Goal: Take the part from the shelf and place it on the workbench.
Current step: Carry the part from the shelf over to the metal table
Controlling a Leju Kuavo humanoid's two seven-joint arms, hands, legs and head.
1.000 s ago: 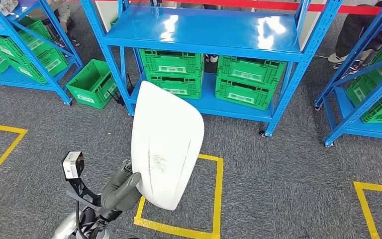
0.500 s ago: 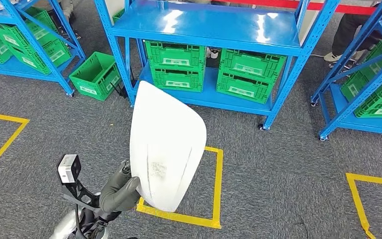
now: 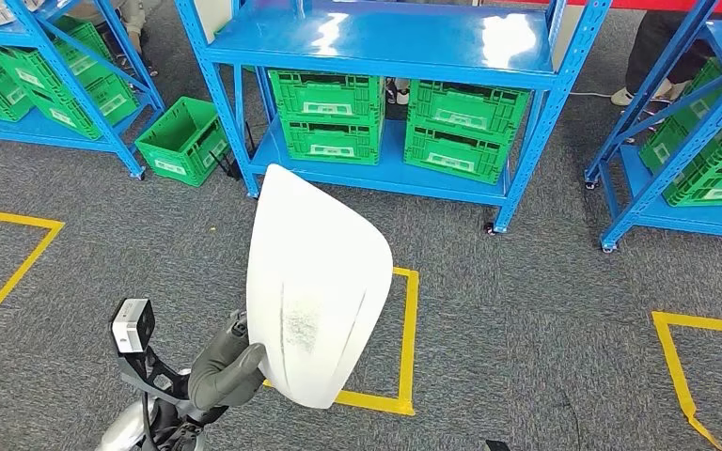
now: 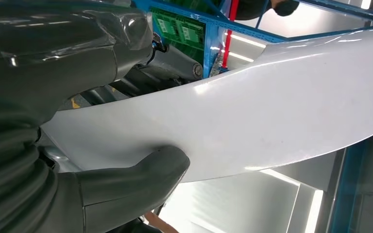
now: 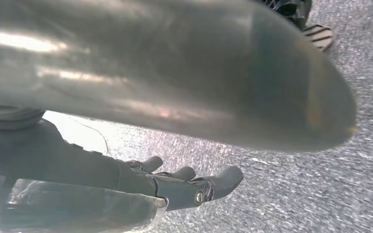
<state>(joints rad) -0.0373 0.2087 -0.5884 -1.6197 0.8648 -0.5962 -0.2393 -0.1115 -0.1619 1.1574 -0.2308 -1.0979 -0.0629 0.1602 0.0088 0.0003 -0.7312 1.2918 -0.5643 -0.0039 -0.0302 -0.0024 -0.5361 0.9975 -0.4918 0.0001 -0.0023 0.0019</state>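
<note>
Head view, part: the white curved part stands upright in front of the robot, off the shelf, held at its lower left edge by the left hand above grey carpet and a yellow floor square.
Head view, surroundings: a blue shelf rack stands ahead with green crates on its lower level, and more racks stand to either side. I see no workbench here.
Head view, risk: the panel is tall and gripped only at one low edge, so I judge it could swing or twist as the robot walks (a big sail on a small grip). It also hides much of the floor ahead, and its upper tip could clip a rack post if the robot passes close.
Head view, writing: the crates carry white labels, too small to read. A rough speckled patch marks the part's face, with no lettering.

Left wrist view, grip: the left hand clamps the part, its thick thumb pressed on the glossy face and darker fingers behind.
Left wrist view, risk: the surface looks smooth and shiny, so the thumb could slide and let the part slip out.
Left wrist view, writing: green crates beyond show label strips, unreadable.

Right wrist view, hand: the right hand hangs over the carpet holding nothing, fingers loosely extended and apart.
Right wrist view, risk: it gives the part no support, so the whole load rests on one hand.
Right wrist view, writing: none.
</note>
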